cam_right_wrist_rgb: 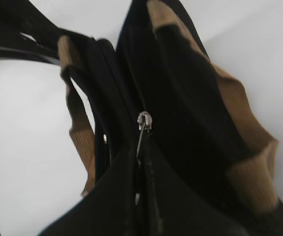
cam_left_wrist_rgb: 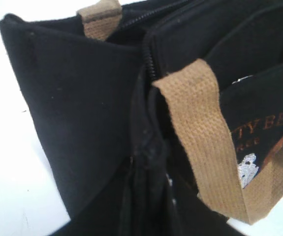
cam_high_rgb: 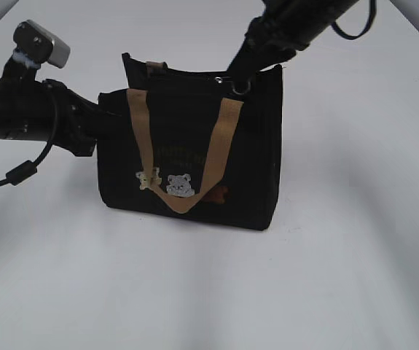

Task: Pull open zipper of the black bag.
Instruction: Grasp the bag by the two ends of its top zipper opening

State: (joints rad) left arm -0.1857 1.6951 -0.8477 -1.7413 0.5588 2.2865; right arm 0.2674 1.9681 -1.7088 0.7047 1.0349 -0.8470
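ext: black bag [cam_high_rgb: 187,153] mid-table, soft/light, R gripper [cam_high_rgb: 240,84] at zipper [cam_high_rgb: 216,76] ring, far-right rim | L wrist: L gripper unseen, prob nipping left wall, braces | R wrist: jaws together on silver pull [cam_right_wrist_rgb: 143,121], small, slippery

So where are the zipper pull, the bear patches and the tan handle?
zipper pull [cam_right_wrist_rgb: 143,121]: right wrist view, on its silver top.
bear patches [cam_high_rgb: 180,184]: exterior view, on the grey bear's face.
tan handle [cam_high_rgb: 145,135]: exterior view, on its left strap.
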